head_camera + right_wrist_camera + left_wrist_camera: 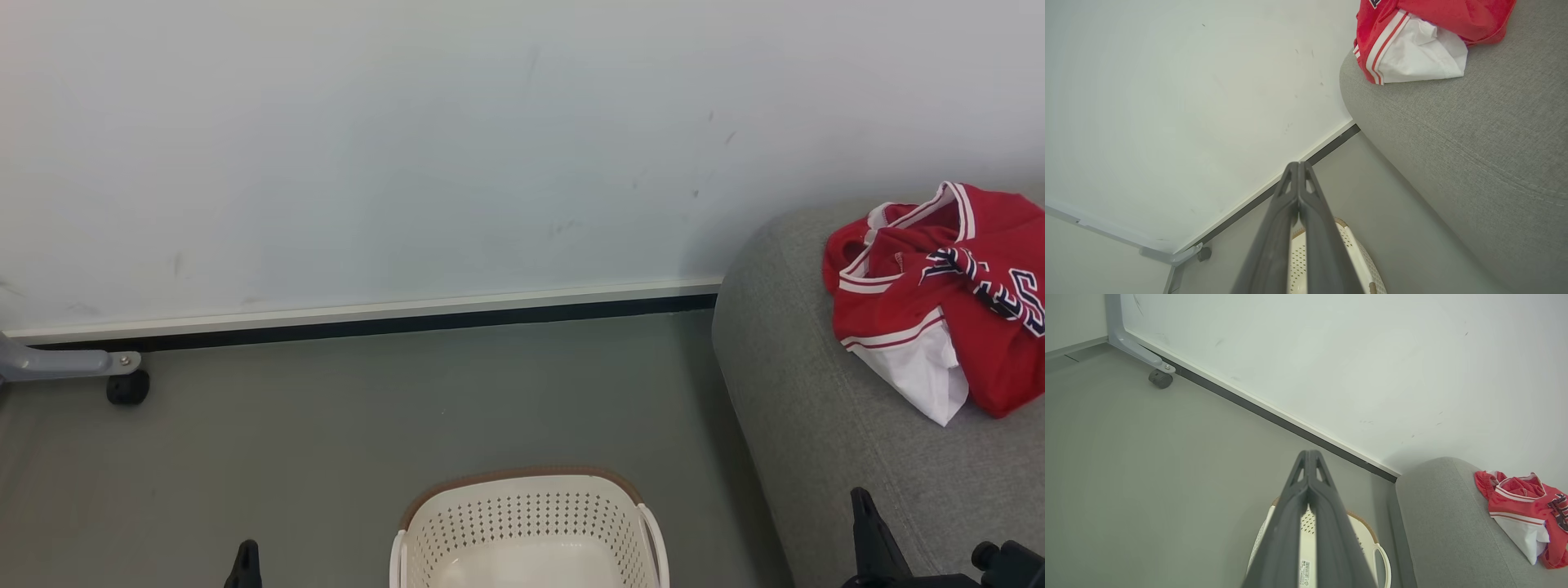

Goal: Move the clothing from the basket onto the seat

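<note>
The red clothing [939,294] with white trim and navy lettering lies bunched on the grey seat [816,425] at the right; it also shows as the clothing [1527,510] and the clothing [1421,36] in the wrist views. The cream perforated basket [531,523] with a brown rim stands on the floor at bottom centre, nothing visible in the part that shows. My left gripper [1309,455] is shut with nothing in it, to the left of the basket [1372,547]. My right gripper [1298,165] is shut and holds nothing, near the seat [1474,130] and to the right of the basket [1351,253].
A white wall with a dark skirting strip [367,327] runs behind the grey floor. A grey metal leg on a black caster [126,385] stands at the far left by the wall. Open floor lies between caster and basket.
</note>
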Available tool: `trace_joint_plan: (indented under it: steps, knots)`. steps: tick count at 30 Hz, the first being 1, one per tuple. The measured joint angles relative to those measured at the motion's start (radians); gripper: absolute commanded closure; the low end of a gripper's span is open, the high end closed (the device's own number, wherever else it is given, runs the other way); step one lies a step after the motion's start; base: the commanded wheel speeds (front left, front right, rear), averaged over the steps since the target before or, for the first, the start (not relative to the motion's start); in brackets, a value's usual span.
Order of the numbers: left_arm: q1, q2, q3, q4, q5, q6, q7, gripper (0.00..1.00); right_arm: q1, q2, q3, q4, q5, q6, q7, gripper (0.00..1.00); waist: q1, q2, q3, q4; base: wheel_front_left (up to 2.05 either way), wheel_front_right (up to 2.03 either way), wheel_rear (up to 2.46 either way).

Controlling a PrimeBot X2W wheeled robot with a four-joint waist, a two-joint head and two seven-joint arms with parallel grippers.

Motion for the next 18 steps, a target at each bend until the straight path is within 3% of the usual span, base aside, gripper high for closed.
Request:
trace_joint_plan:
  steps: [18]
  knots:
    - [-0.061, -0.021, 0.046, 0.033, -0.238, -0.044, 0.064, 1.0, -0.044, 0.011, -0.059, 0.055, 0.234, 0.038, 0.049, 1.0, 0.0, 0.0, 0.014, 0.003, 0.0, 0.0, 0.0]
